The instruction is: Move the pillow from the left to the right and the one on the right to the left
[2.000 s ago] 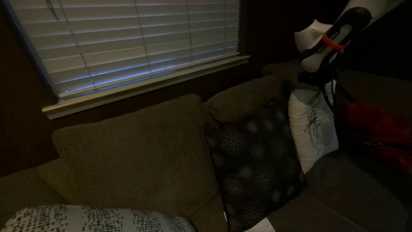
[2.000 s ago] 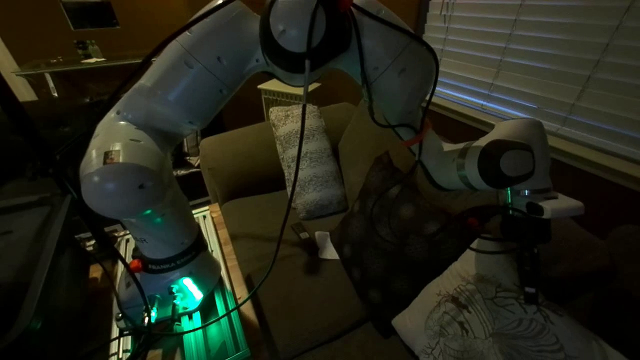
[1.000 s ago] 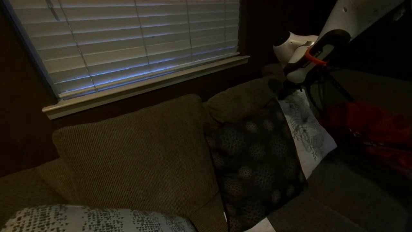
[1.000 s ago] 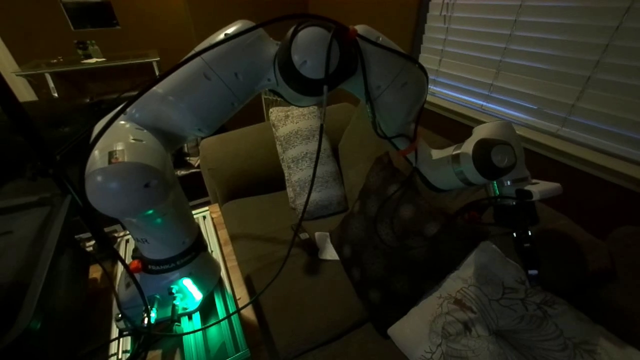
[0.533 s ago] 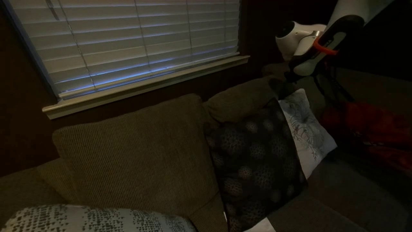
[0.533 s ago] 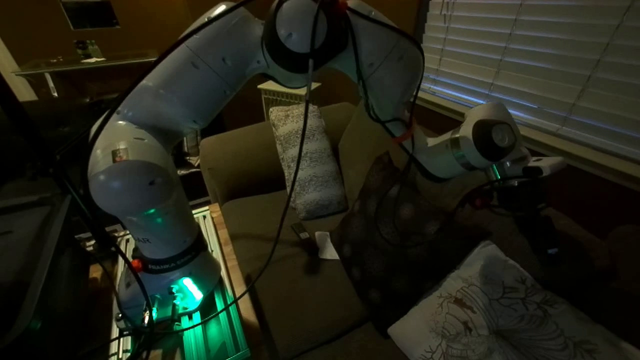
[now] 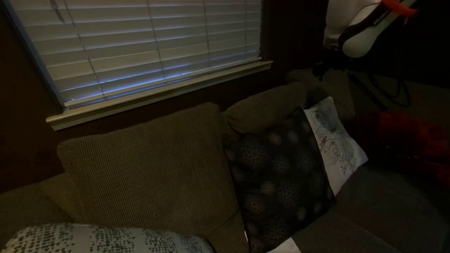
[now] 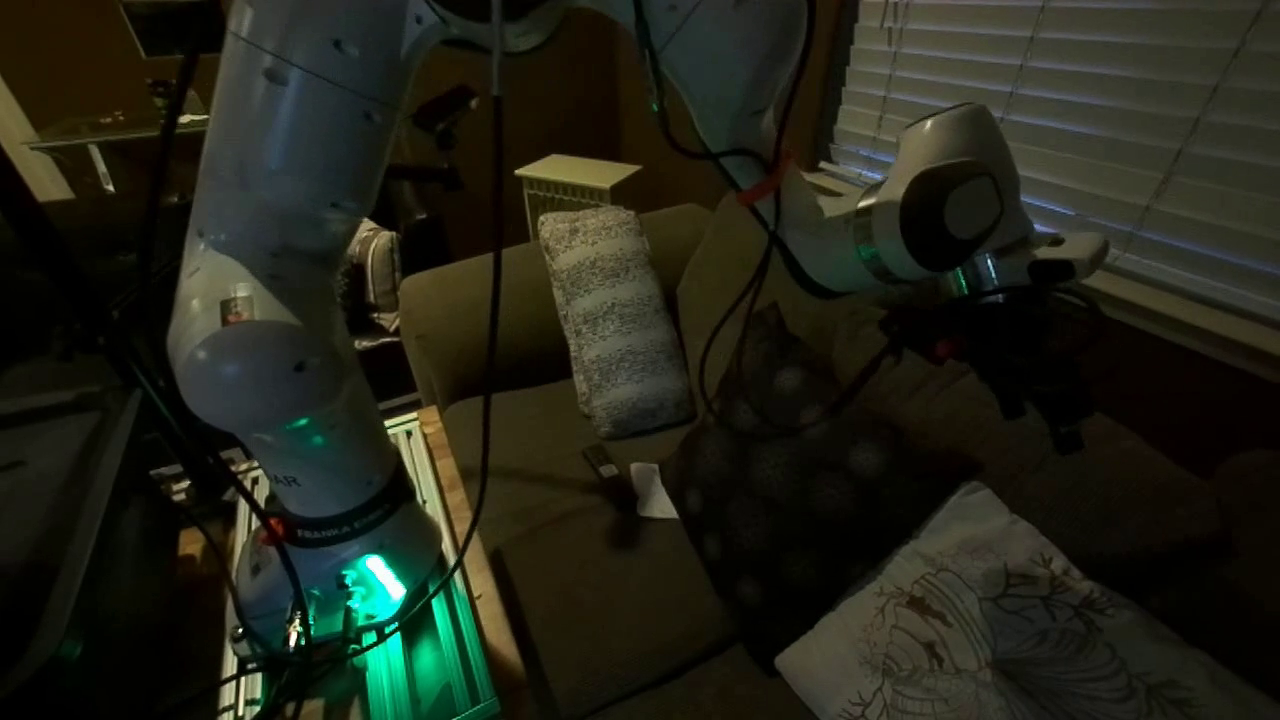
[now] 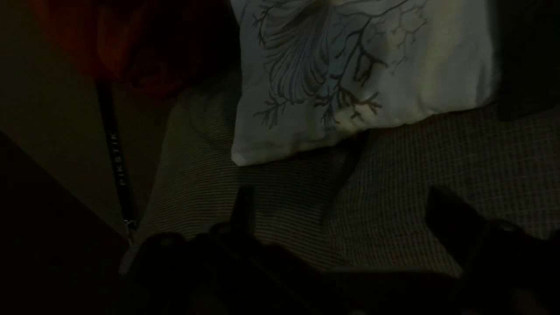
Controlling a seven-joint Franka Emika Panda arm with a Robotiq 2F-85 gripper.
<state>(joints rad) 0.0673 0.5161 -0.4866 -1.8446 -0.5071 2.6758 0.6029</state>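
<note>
White printed pillow [image 7: 335,144] lies just beside the dark pillow [image 7: 281,175], which hides part of it in an exterior view; the claw [image 9: 341,192] is released, apart from it.
It should be light and soft; a corner seems the better place for pinching, as the flat middle may only sink. Red fabric [image 7: 407,137] lies near; hanging cables [image 8: 772,230] could catch what is carried. The patterned pillow [image 8: 620,325] lies well apart; which one is the partner I cannot tell.

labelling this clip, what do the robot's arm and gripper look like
White, rounded arm with dark joint trim, a red-orange band, black cables and a dark base collar lettered FRANKA, the rest blurred. The gripper looks black, with two fingers.
</note>
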